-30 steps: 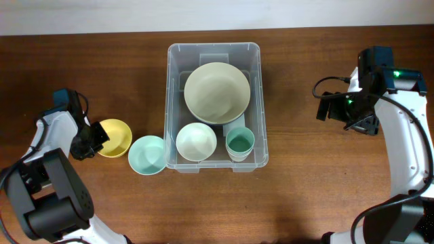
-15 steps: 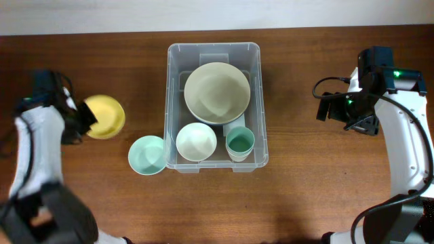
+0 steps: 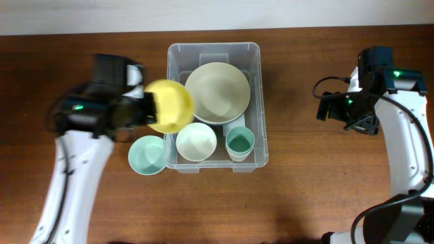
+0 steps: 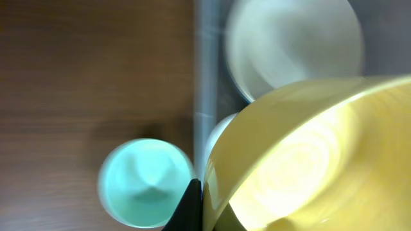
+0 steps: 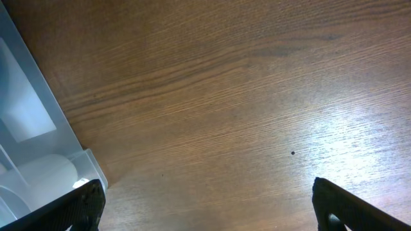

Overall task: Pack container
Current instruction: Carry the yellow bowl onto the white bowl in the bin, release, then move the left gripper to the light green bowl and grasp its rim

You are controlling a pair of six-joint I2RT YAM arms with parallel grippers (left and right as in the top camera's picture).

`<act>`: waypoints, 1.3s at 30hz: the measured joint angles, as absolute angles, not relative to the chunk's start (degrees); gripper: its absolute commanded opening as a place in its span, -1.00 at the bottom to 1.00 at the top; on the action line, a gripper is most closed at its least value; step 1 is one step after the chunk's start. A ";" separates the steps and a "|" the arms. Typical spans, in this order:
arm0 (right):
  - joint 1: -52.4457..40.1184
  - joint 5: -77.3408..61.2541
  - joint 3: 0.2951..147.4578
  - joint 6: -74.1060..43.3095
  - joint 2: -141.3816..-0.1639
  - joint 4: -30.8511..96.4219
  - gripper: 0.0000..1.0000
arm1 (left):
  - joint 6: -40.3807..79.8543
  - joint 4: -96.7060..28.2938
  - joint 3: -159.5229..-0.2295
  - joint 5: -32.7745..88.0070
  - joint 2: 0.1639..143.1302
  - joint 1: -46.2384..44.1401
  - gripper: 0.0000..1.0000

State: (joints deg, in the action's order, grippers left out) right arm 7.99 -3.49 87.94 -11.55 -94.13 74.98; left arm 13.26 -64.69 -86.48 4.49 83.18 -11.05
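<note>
The large clear plastic rectangular container (image 3: 213, 46) sits mid-way along the dark wooden table (image 3: 305, 190). The left gripper (image 3: 150, 108) is clamped on the rim of a round yellow bowl (image 3: 171, 105), which is tilted and raised over the container's left wall, all of it blurred. Inside lie a wide beige bowl (image 3: 217, 91), a small white bowl (image 3: 196, 141) and a green cup (image 3: 239, 142) — a mint bowl (image 3: 147, 154) sits just outside, to the left. The right gripper (image 5: 212, 208) hangs well off to the right over the wood, its fingers spread wide.
</note>
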 measured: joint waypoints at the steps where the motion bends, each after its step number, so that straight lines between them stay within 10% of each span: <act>1: 7.99 -3.46 87.94 -11.57 -94.15 74.98 0.98 | 13.26 -64.95 -86.48 4.49 84.09 -13.02 -0.99; 12: 7.99 -3.46 87.94 -11.55 -94.15 74.98 0.98 | 13.26 -67.18 -86.46 4.05 100.05 -20.43 -0.97; 17: 7.99 -3.46 87.94 -11.55 -94.15 74.98 0.98 | 13.17 -67.55 -86.35 3.62 101.54 -20.40 -0.34; 27: 7.99 -3.46 87.94 -11.55 -94.13 74.98 0.97 | 13.19 -69.47 -87.26 0.75 101.12 -19.33 -0.31; 39: 7.99 -3.46 87.94 -11.55 -94.15 74.91 0.98 | 13.32 -71.18 -89.49 -3.49 83.96 3.79 -0.20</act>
State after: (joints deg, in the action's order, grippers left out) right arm 7.99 -3.46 87.94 -11.55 -94.15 74.91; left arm 13.32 -71.18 -89.49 -3.49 83.96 3.79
